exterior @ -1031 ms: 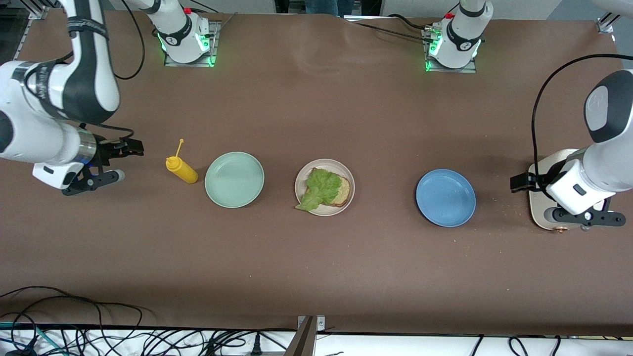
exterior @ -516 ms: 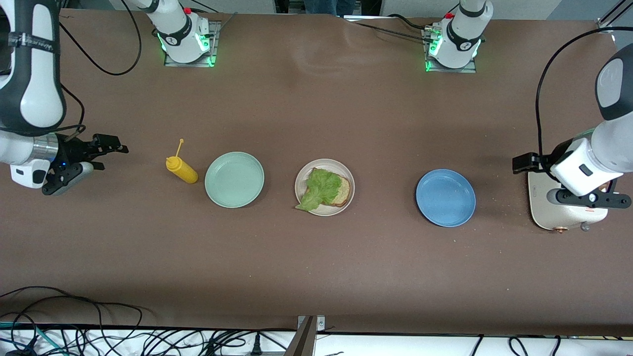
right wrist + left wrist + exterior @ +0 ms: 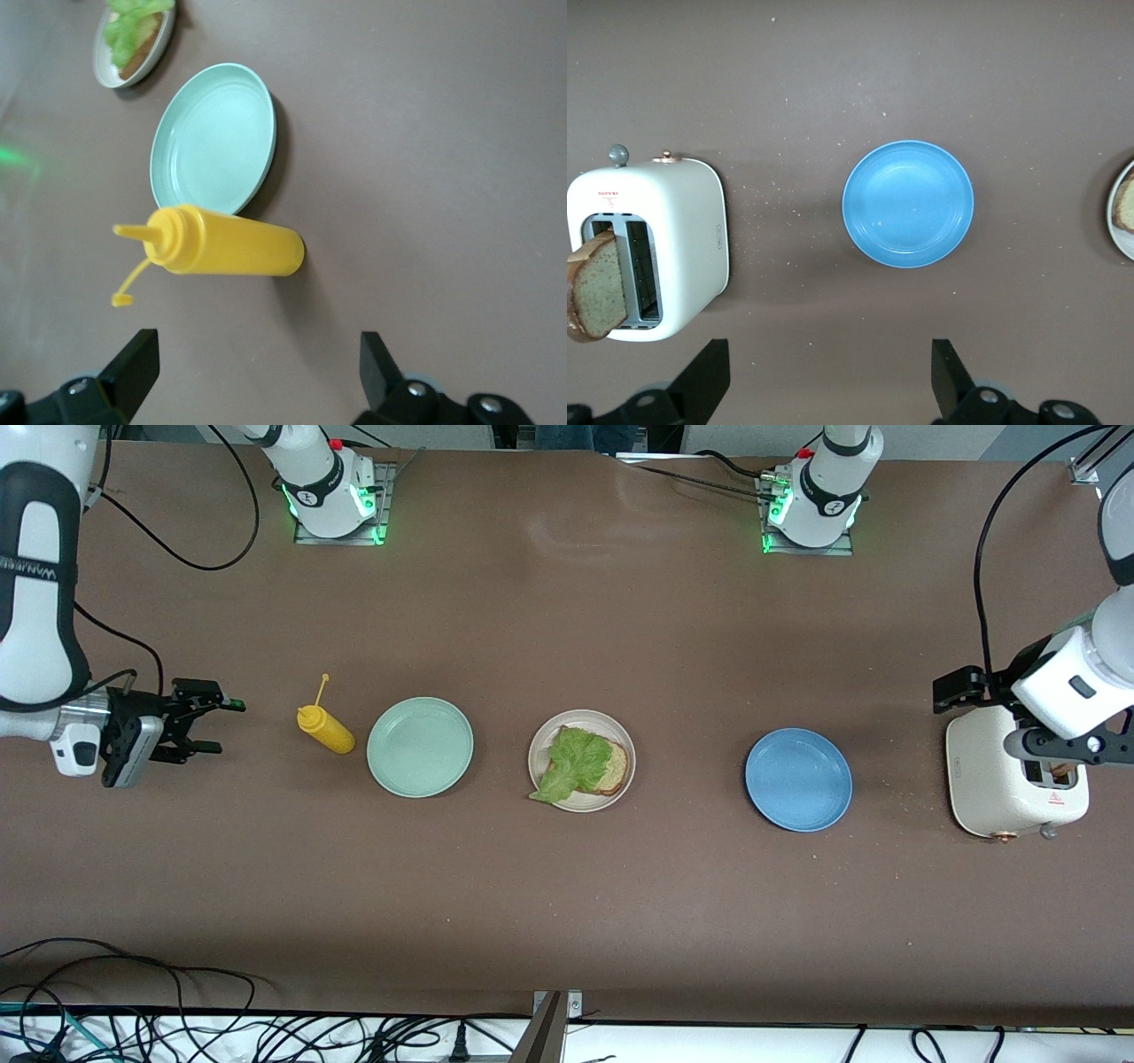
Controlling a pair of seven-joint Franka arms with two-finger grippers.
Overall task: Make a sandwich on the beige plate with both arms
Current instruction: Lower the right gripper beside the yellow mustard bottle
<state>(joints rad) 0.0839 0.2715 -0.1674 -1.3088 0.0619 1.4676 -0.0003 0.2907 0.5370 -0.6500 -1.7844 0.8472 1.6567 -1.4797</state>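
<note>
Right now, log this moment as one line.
left gripper: open, over toaster | right gripper: open, beside mustard bottle | beige plate: bread slice under lettuce, no top slice

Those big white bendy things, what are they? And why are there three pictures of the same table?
They are two robot arms, each ending in a two-finger pincer. One camera looks down across the table; the other two sit on the arms' wrists. In the middle is a beige plate with a bread slice and a lettuce leaf on it. Beside it are an empty mint green plate and a blue plate. A yellow squeeze bottle stands by the green plate. The left gripper hangs open over a white toaster with another slice sticking out. The right gripper is open near the bottle. Neither holds anything.
</note>
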